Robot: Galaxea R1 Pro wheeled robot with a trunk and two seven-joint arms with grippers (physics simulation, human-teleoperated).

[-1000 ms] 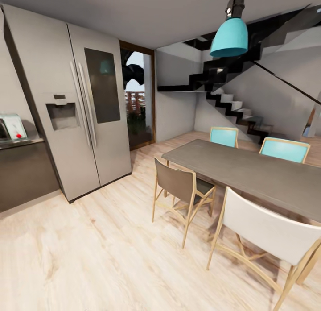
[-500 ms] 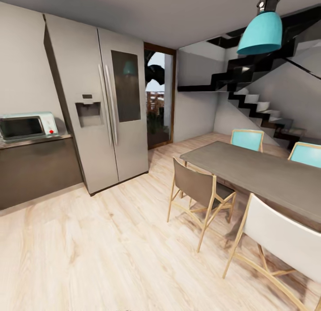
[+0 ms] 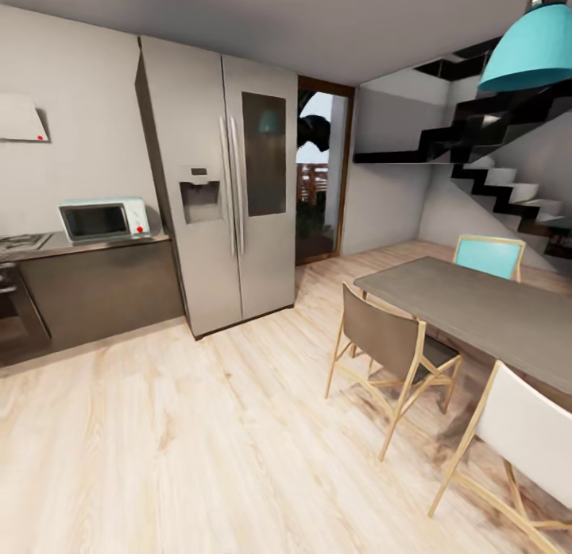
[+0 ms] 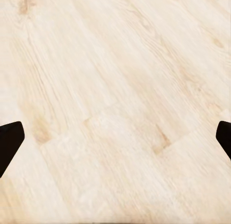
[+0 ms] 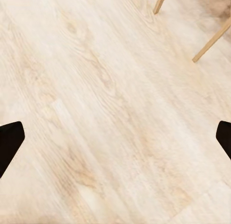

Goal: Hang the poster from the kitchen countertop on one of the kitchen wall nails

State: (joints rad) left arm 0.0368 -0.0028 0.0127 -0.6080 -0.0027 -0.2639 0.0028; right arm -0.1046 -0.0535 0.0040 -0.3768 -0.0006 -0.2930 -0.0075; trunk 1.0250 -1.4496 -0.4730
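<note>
Kitchen countertop (image 3: 95,246), dark, runs left of fridge (image 3: 226,188), microwave (image 3: 103,218) on it. Wide bare wood floor (image 3: 199,443) between fridge and table (image 3: 477,307). Both grippers spread wide, empty.

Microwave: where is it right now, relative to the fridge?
In the head view, the microwave is at the left, sitting on the dark countertop against the wall, just left of the fridge and right of the hob.
</note>
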